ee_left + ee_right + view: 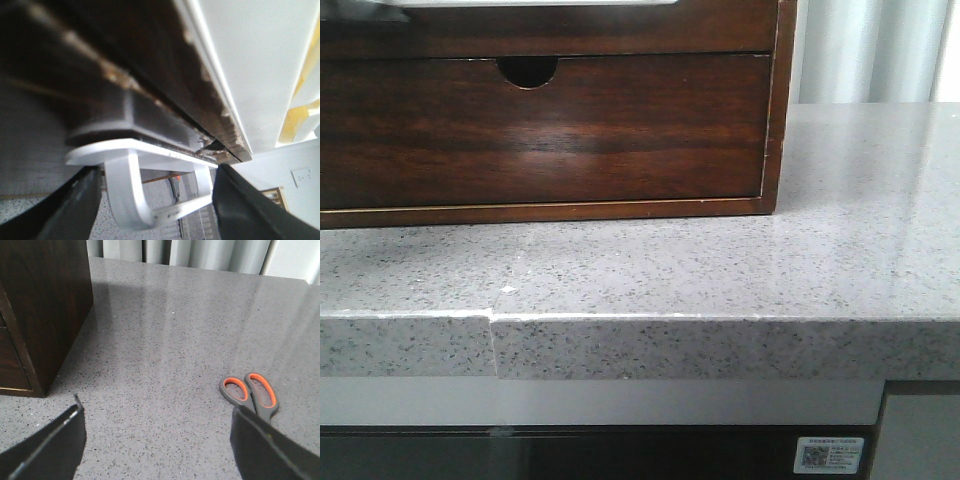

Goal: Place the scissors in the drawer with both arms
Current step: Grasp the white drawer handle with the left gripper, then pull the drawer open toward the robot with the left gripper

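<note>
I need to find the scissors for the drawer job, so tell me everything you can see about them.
The scissors show only in the right wrist view. They lie flat on the grey speckled countertop, well away from the dark wooden drawer unit. Two oval finger loops are visible, grey outside with orange lining, looking like plastic. The blades are hidden behind a finger of the right gripper, whose fingers stand wide apart and hold nothing.

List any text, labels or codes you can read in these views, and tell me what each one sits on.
No text is legible in any view.
White sticker with a QR code, on the dark panel below the grey speckled stone countertop: its printed lines are too small and blurred to read.
Dark-brown wooden drawer cabinet: no markings visible.
Grey scissors with orange-lined handles: no brand or lettering visible.
White wall plate in the left wrist view: no text.
</note>
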`<act>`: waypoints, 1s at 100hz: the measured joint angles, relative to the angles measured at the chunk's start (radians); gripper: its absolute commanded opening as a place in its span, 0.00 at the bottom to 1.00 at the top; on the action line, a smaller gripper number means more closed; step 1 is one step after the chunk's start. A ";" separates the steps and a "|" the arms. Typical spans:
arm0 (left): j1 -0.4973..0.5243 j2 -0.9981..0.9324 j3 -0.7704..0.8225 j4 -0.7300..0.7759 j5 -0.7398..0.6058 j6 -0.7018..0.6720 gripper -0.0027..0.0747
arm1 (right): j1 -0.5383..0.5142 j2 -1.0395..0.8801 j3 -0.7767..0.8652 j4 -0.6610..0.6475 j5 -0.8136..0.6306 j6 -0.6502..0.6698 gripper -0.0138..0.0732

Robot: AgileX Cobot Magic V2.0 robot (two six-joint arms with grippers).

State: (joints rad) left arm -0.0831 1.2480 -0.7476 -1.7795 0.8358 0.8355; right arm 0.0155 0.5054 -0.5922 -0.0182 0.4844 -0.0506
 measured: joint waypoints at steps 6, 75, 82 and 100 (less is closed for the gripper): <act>0.000 0.014 -0.009 0.002 0.015 0.007 0.60 | 0.000 0.000 0.000 0.000 0.000 0.000 0.77; 0.000 0.049 -0.015 0.010 0.065 0.005 0.20 | 0.000 0.000 0.000 0.000 0.000 0.000 0.77; 0.000 0.053 -0.015 0.008 0.073 -0.003 0.18 | 0.000 0.000 0.000 0.000 0.000 0.000 0.77; 0.003 0.056 -0.014 0.014 0.105 -0.021 0.15 | 0.000 0.000 0.000 0.000 0.000 0.000 0.77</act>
State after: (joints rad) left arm -0.0796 1.3036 -0.7613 -1.7659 0.9411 0.8141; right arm 0.0155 0.5054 -0.5922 -0.0182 0.4839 -0.0506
